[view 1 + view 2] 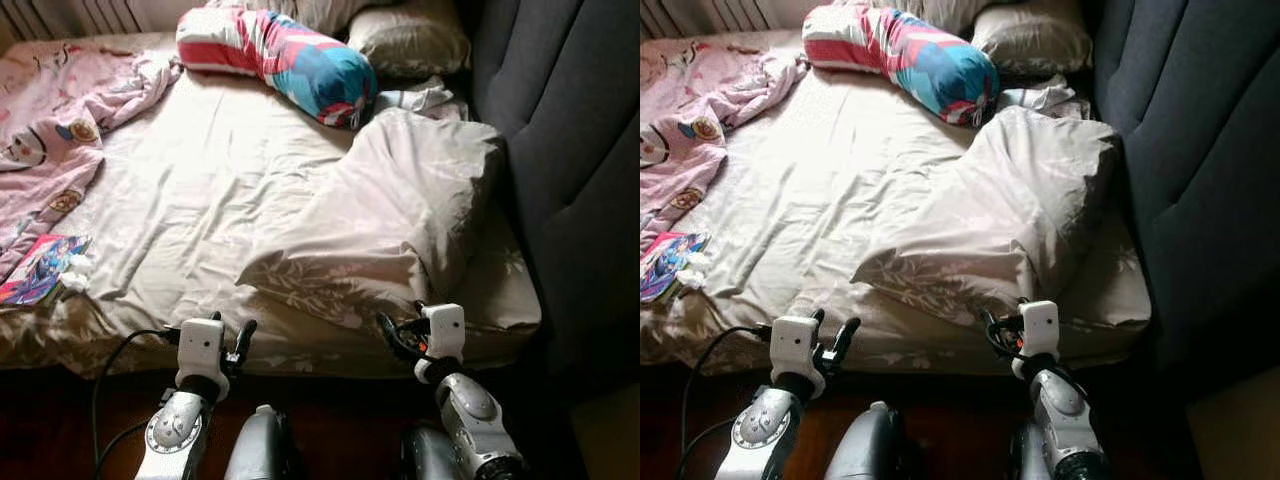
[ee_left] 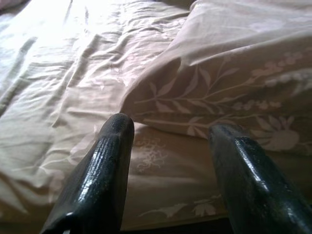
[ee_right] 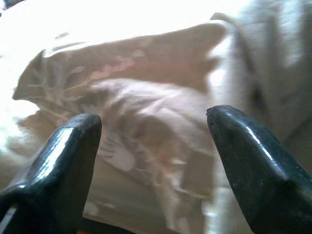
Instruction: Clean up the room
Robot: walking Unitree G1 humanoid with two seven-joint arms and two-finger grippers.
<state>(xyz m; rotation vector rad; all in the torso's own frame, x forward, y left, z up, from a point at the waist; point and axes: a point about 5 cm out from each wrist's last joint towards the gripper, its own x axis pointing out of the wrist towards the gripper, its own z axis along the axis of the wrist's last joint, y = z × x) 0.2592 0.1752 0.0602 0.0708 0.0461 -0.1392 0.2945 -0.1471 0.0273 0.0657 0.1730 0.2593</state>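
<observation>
Jaws apart before beige pillow point(image 1: 400, 215)

Left claw point(image 2: 170, 170): two glossy black ribbed fingers point(image 2: 100, 170) spread apart, nothing between them, both hovering at the near edge of the wrinkled beige cotton bed sheet point(image 2: 73, 97). Beyond the fingertips lies the beige pillow with a pale leaf-and-flower print point(image 2: 234, 83), resting on the sheet, its lower corner just past the gap between the fingers. Sheet left of the pillow is brightly lit and creased.
</observation>
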